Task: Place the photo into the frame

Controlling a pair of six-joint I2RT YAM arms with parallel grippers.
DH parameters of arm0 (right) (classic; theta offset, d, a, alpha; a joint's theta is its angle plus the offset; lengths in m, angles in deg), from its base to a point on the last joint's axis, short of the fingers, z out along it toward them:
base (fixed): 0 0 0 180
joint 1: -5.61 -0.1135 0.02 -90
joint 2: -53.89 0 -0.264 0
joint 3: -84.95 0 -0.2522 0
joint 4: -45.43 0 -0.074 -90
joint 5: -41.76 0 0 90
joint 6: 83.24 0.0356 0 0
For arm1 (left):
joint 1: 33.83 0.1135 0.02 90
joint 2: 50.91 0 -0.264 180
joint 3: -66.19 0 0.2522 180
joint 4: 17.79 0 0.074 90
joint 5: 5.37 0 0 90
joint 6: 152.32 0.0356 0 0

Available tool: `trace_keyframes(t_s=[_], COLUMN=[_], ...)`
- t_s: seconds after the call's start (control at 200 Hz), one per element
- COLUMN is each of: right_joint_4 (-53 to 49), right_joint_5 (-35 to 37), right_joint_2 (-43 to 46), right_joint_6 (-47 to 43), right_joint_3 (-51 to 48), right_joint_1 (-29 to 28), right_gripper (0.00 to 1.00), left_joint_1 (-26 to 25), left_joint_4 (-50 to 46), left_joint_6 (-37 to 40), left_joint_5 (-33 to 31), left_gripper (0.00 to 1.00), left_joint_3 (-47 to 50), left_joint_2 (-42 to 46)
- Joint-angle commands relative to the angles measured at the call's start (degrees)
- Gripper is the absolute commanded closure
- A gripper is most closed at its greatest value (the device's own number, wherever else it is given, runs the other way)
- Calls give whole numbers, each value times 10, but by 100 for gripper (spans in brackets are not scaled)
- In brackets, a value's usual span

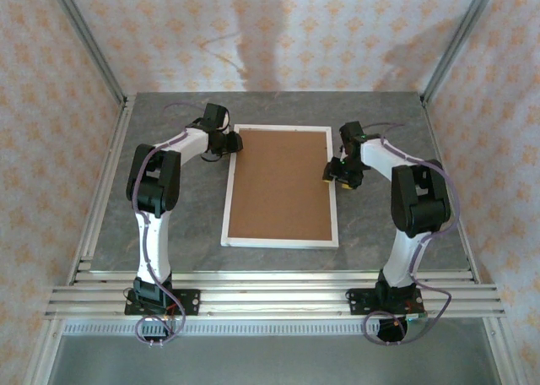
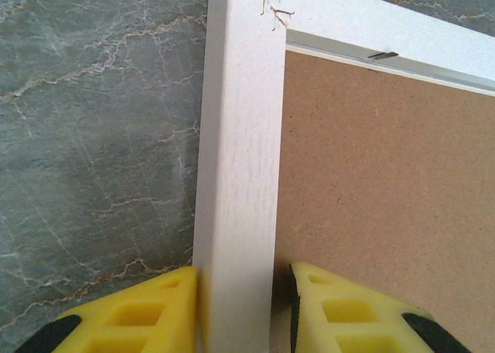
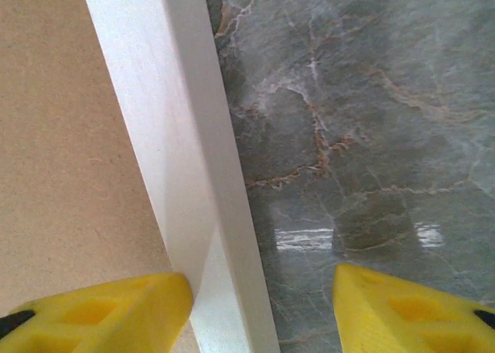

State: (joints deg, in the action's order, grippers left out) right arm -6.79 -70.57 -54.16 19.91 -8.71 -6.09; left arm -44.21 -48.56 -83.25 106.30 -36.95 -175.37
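The frame (image 1: 280, 242) lies back-up at the centre of the table (image 1: 363, 225), with the brown backing board (image 1: 281, 182) inside it. The left gripper (image 1: 234, 142) is clamped on the frame's border at ten o'clock. The right gripper (image 1: 332, 172) straddles the three-o'clock border, jaws apart.

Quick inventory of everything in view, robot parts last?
frame: 1, white, flat mid-table, back side up
backing board: 1, brown, inside the frame
staples: 2, metal, in the frame's far-left corner
table: 1, grey marble, under everything
walls: cream with an orange pattern, around the table
mounting rails: silver, near edge
left gripper: 1, yellow fingers, clamped on the frame's left side near the far corner
right gripper: 1, yellow fingers, open astride the frame's right side
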Motion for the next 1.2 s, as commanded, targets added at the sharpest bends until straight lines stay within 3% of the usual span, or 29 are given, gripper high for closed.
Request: trace_keyframes(t_s=[0.0,0.3,0.661,1.191], right_joint_4=[26,45,-43,-82], right_joint_5=[-20,-22,49,29], right_joint_2=[-57,-76,70,231], right_joint_6=[22,37,20,62], right_joint_3=[-36,-42,-7,-197], right_joint_1=[-32,-47,-35,-50], right_gripper=[43,43,41,42], left_joint_1=[-2,-2,-1,-1], left_joint_4=[-36,-31,-31,-26], left_joint_6=[-6,-9,-7,-13], left_joint_5=[-5,-4,-18,-13], left_gripper=[69,69,69,69], left_joint_3=[28,36,39,46], left_joint_2=[-4,-2,3,12])
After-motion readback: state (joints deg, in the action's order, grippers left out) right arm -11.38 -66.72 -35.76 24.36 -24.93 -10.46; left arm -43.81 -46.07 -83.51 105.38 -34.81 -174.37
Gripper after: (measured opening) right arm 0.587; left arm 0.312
